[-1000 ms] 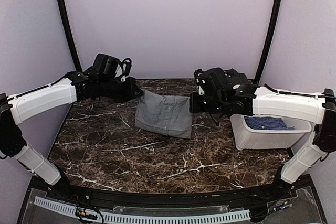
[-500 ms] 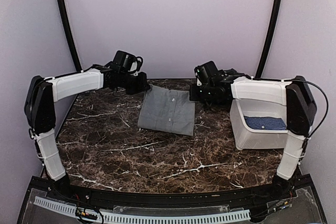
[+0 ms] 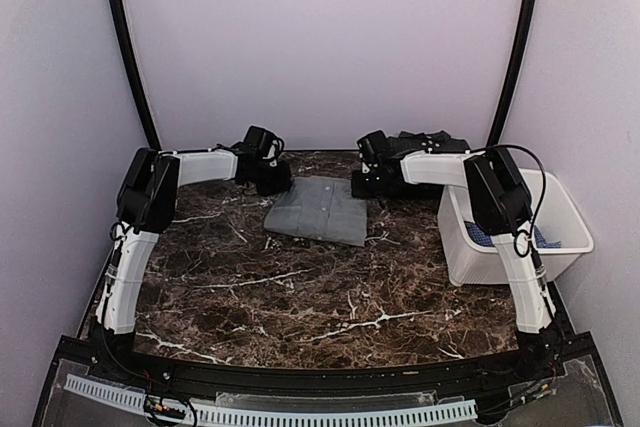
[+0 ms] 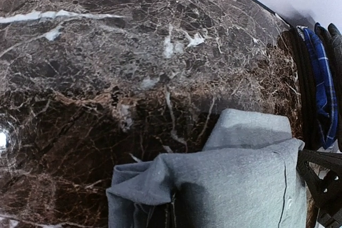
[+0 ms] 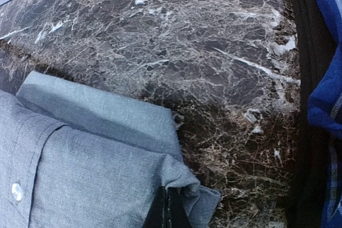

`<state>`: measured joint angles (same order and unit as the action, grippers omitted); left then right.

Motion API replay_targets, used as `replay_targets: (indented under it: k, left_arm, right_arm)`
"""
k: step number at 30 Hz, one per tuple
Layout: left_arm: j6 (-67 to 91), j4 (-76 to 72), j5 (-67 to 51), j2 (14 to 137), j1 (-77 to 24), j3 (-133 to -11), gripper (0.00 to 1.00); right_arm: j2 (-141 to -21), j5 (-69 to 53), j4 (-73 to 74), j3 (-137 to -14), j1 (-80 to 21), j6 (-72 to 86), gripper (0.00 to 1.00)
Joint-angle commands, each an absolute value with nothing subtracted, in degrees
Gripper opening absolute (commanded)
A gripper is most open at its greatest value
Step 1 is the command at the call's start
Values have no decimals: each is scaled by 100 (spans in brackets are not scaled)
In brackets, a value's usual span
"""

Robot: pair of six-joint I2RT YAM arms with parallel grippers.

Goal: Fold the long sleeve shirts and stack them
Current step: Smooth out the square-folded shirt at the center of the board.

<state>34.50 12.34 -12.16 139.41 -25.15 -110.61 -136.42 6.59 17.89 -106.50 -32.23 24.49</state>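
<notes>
Near the middle of the far edge of the tabletop (image 3: 300, 297), the grey shirt (image 3: 318, 211) lies as a folded rectangle. I have a far corner of it in each gripper. The left gripper (image 3: 280, 183) is pinched narrow on the far-left corner, and the right gripper (image 3: 362, 187) is closed on a bunched tip of the far-right corner. My right wrist view shows the cloth gathered at the fingertips, with a white button (image 5: 17, 191) on the panel below.

I judge this to be the set-down of the fold. To do it well I would bring both corners down level, keeping the far hem taut between them so the top layer lands square on the layer beneath. I would then open both pairs of fingers together and lift straight up before pulling away, so nothing drags.

Room is tight behind, because the far edge sits just past the grippers. A heap of dark and blue plaid cloth (image 5: 326, 78) lies near the far right corner, just beside my right hold. The white tub (image 3: 565, 245) on the right edge holds the blue shirt (image 3: 483, 237). The open marble lies toward the near edge.
</notes>
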Motion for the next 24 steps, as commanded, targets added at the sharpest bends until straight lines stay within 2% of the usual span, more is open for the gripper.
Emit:
replay_targets:
  k: [1, 6, 13, 17, 24]
  left_arm:
    - [3507, 1562, -1326, 13614, -2672, -10801, 0]
    - [4019, 1142, -990, 12692, -2907, -9217, 0]
    - [4733, 489, -260, 10611, -3262, -6577, 0]
    - [4717, 398, -78, 9923, -3269, -5996, 0]
    - [4516, 471, 76, 9495, -3270, -5891, 0]
  right_arm:
    - [-13618, 479, 2014, -10486, -3340, 2453, 0]
    - [-13188, 379, 1716, -9693, -3674, 2476, 0]
    - [-12494, 351, 1316, -8745, -4277, 2539, 0]
    - [-11981, 604, 1153, -8311, -4341, 2633, 0]
    - [-11407, 859, 771, -7974, -4334, 2507, 0]
